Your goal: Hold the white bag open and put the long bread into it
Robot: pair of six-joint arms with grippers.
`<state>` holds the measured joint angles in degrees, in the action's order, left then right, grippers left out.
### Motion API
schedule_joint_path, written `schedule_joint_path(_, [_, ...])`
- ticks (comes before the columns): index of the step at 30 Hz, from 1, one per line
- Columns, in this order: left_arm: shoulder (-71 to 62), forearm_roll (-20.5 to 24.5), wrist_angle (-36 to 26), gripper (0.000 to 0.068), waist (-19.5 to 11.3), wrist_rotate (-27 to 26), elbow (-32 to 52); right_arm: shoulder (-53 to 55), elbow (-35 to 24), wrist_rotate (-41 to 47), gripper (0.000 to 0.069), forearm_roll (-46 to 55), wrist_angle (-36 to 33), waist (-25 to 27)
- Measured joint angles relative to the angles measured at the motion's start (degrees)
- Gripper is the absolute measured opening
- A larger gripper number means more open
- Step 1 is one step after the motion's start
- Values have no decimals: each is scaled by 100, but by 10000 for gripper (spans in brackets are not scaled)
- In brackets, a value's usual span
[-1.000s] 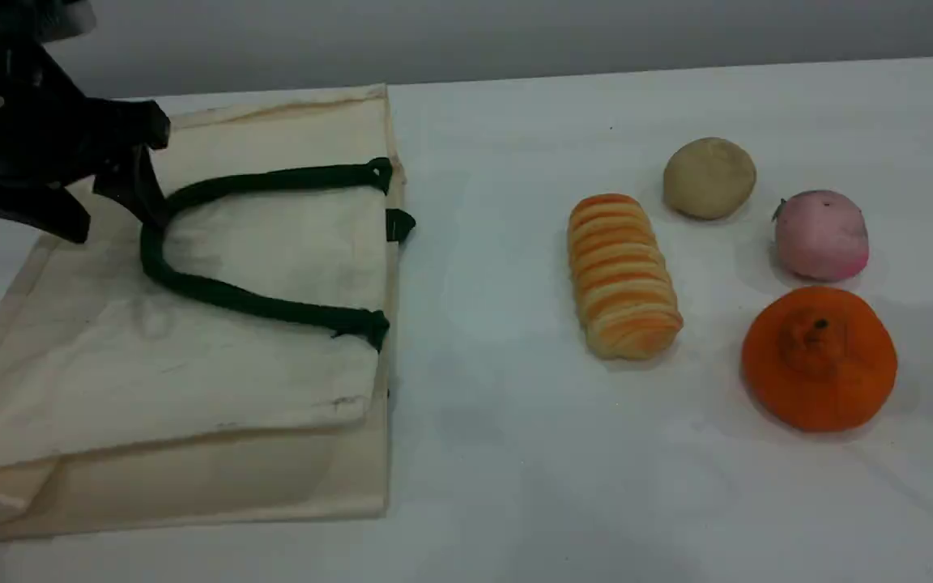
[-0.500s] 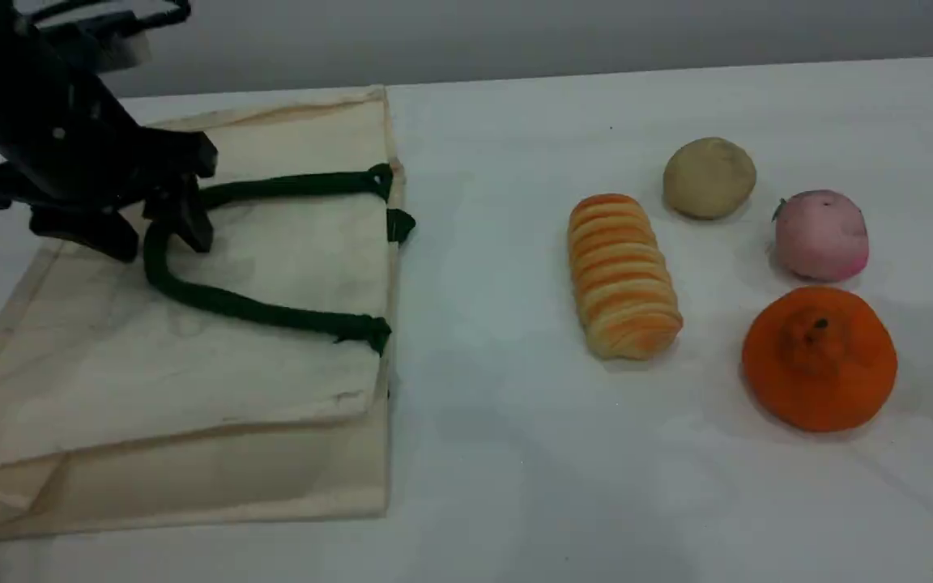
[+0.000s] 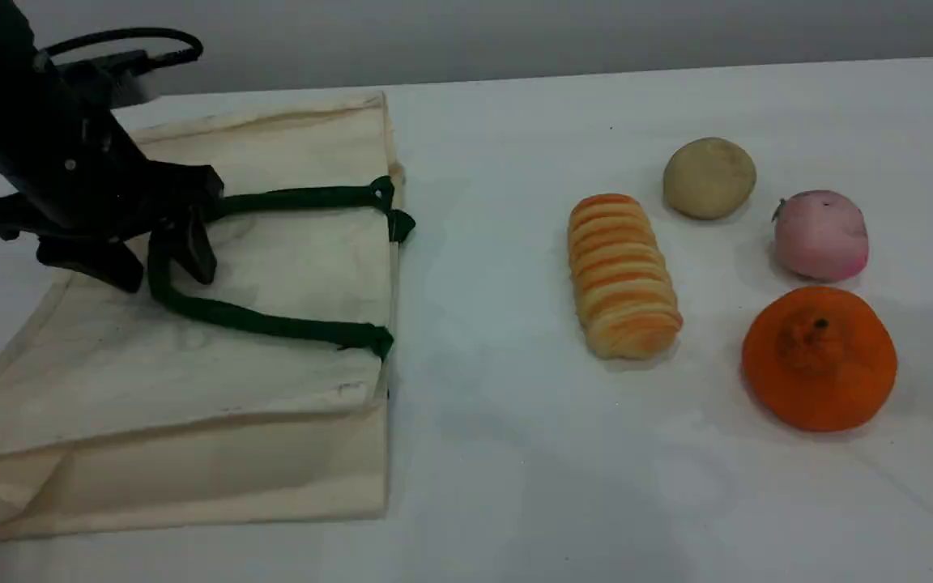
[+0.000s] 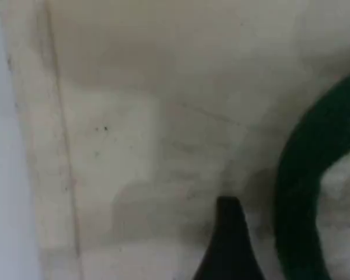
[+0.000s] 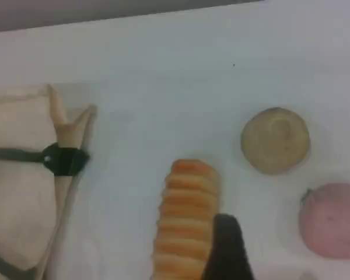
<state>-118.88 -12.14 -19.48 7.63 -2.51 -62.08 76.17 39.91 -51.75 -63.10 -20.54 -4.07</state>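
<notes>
White tabletop (image 3: 515, 453) runs under everything, with a grey wall behind it; four food pieces sit well apart from the left gripper (image 3: 160, 267), on the far side of the bag's open end: a beige ball (image 3: 709, 177), a pink peach-like piece (image 3: 820, 234), a round orange fruit (image 3: 819, 357) and the long bread (image 3: 622, 275); nothing lies between the bread and the bag's mouth.

The white bag (image 3: 191, 405) lies flat on the table, its mouth toward the bread; whether anything is inside cannot be told; its green handle (image 3: 272, 324) loops across the upper panel, and a second strap end (image 3: 400, 224) shows at the mouth edge.

The left gripper hangs over the bag with its jaws spread and nothing held; the bend of the handle loop passes between its two fingers (image 3: 195, 251), and contact cannot be told; in the left wrist view one fingertip (image 4: 228, 245) stands over the cloth just beside the strap (image 4: 315, 192).

The right gripper is out of the scene view, jaws wide with nothing seen in them; in its wrist view the fingertip (image 5: 227, 248) overlaps the bread's (image 5: 185, 221) near edge.
</notes>
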Motion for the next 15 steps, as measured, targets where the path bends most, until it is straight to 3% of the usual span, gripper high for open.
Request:
schedule_joint_path(8, [0,0,0,491,0,10,0,0,0,-13,469,0,10,0])
schedule_joint_path(15, [-179,0,26,407,0,-1,0,0,0,-8,469,5,10,0])
